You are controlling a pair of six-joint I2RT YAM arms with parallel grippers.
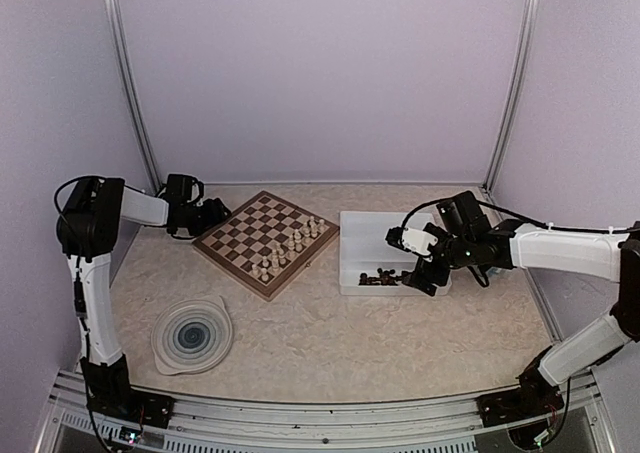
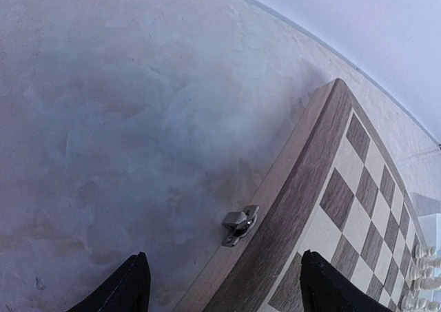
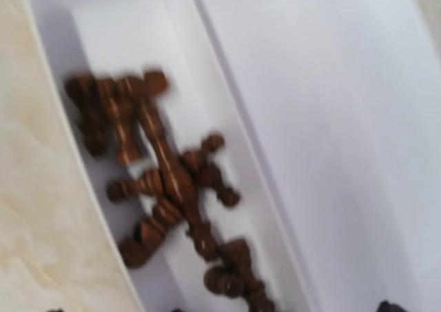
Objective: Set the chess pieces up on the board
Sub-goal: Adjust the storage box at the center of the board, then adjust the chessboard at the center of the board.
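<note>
Jaws apart, right gripper hovers over dark pieces in tray; you target an outlying one, pinch mid-stem.

Readable text: none, in any of the three views.
Board: checkered squares and a plain wood border, no letters or numbers along the edge.
Metal clasp: close up on the board's side, no stamp legible.
Tray: plain white walls, no label.
Plate: blue swirl only, no writing.
</note>
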